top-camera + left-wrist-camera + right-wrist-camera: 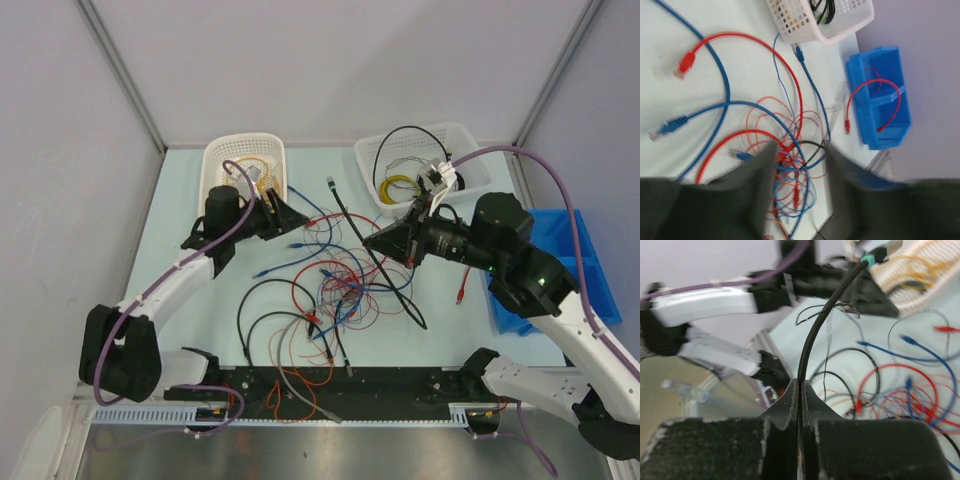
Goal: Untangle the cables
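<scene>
A tangle of red, blue and black cables (340, 290) lies at the table's middle. My right gripper (372, 240) is shut on a thick black cable (350, 222) that runs from a plug end (330, 181) at the back down across the tangle. In the right wrist view the jaws (800, 384) are pressed together on this black cable (812, 335), which rises to a green-tipped plug (872, 259). My left gripper (290, 215) hovers at the tangle's back left, open and empty. In the left wrist view its fingers (765, 180) frame the tangle (795, 175).
A white basket (245, 150) with yellow-orange wires stands at the back left. Another white basket (455, 140) holds black and yellow cables at the back right. A blue bin (575, 250) with a red cable (875, 87) sits on the right. A black rail (380, 385) runs along the near edge.
</scene>
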